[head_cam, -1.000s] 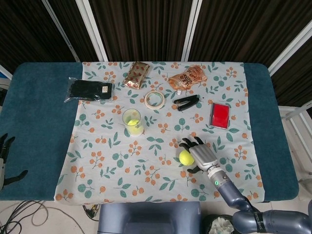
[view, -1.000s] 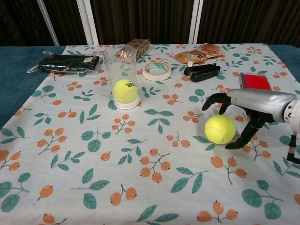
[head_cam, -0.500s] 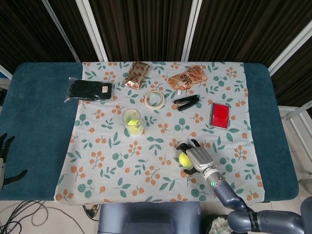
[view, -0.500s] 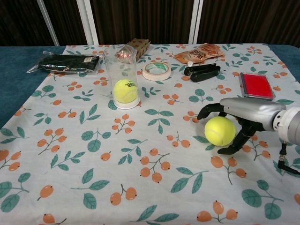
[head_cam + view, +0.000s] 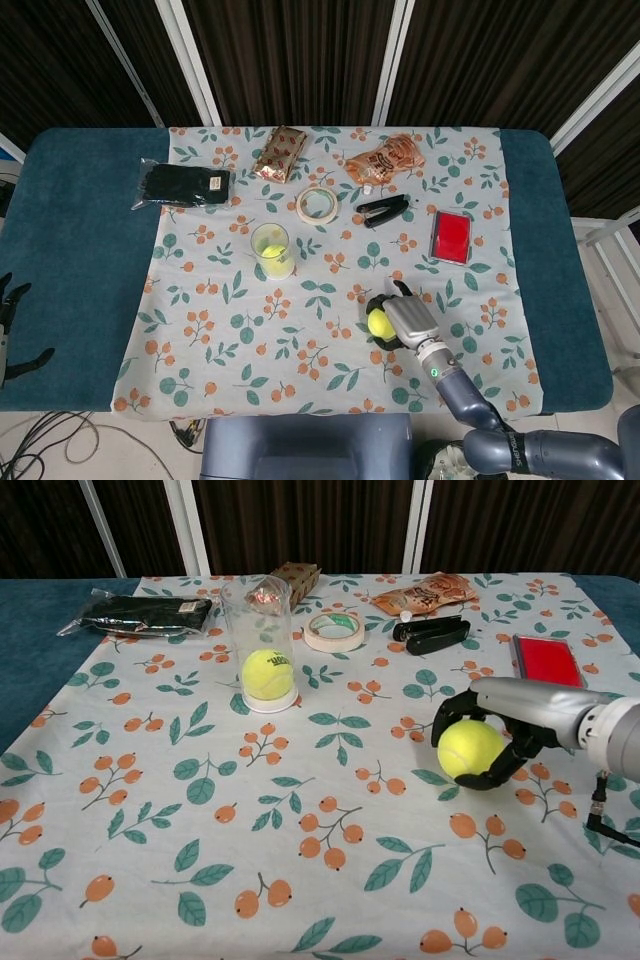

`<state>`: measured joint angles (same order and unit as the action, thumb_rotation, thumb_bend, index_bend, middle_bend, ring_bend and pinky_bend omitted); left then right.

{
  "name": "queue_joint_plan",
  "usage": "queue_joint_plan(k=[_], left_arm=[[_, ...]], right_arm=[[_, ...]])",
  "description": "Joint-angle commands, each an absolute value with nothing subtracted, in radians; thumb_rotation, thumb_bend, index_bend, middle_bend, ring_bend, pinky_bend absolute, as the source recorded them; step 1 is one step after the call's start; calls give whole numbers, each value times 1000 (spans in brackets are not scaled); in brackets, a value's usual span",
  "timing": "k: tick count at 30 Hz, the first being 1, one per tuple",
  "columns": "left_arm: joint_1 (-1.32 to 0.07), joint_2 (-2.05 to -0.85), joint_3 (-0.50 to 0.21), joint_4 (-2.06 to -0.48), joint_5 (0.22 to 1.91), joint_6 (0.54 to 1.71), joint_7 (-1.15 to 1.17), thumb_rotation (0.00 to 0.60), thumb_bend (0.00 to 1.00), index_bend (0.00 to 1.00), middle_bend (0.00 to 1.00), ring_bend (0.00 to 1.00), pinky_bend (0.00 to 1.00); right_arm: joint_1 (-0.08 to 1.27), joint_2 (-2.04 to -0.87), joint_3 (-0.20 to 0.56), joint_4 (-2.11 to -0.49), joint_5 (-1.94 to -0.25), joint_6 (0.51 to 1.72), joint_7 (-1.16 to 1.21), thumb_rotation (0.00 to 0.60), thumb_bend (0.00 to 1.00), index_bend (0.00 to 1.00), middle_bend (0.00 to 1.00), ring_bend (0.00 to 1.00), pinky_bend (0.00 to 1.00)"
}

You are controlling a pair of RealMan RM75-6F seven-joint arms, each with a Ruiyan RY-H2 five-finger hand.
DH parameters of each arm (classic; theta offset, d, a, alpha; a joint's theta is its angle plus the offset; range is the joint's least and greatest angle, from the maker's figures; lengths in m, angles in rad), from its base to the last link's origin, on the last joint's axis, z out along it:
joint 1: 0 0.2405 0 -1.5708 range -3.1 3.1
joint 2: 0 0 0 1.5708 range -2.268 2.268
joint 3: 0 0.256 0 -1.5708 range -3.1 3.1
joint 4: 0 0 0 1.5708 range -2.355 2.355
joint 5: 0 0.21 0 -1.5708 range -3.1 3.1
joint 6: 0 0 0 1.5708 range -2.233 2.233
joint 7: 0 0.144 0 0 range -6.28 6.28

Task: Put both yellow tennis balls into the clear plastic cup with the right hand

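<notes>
The right hand (image 5: 500, 735) wraps its dark fingers (image 5: 447, 706) around a yellow tennis ball (image 5: 469, 749) — the fingers curl over the top and the thumb comes under it, so the ball is gripped. Whether the ball touches the floral tablecloth (image 5: 300, 860) I cannot tell. The second yellow tennis ball (image 5: 266, 673) sits inside the upright clear plastic cup (image 5: 259, 605), well apart to the left and farther back. The left hand (image 5: 10, 322) rests at the left edge of the head view — its fingers are apart and hold nothing.

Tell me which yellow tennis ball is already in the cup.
The ball by the tape roll: tennis ball inside the clear cup; the other ball sits in the right hand.
</notes>
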<state>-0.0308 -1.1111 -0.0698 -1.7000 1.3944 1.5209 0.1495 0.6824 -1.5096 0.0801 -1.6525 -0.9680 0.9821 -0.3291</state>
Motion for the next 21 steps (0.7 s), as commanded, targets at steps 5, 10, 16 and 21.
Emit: queue_joint_plan(k=[5, 10, 16, 21], left_arm=[[-31, -1112, -70, -1701, 1395, 1521, 150, 600, 0, 164, 0, 0, 0], [-31, -1112, -69, -1701, 1395, 1519, 151, 600, 0, 164, 0, 0, 0], [-34, -1113, -68, -1701, 1391, 1511, 155, 600, 0, 164, 0, 0, 0], [-34, -1110, -70, -1702, 1389, 1512, 148, 600, 0, 164, 0, 0, 0]], right_arm=[[740, -1441, 174, -1680, -972, 958, -337, 600, 510, 438, 340, 506, 0], [824, -1388, 292, -1690, -891, 873, -311, 600, 510, 438, 339, 507, 0], [969, -1381, 386, -1659, -729, 831, -395, 600, 510, 438, 339, 506, 0], [1071, -1412, 408, -1617, -619, 847, -481, 600, 510, 438, 339, 490, 0]])
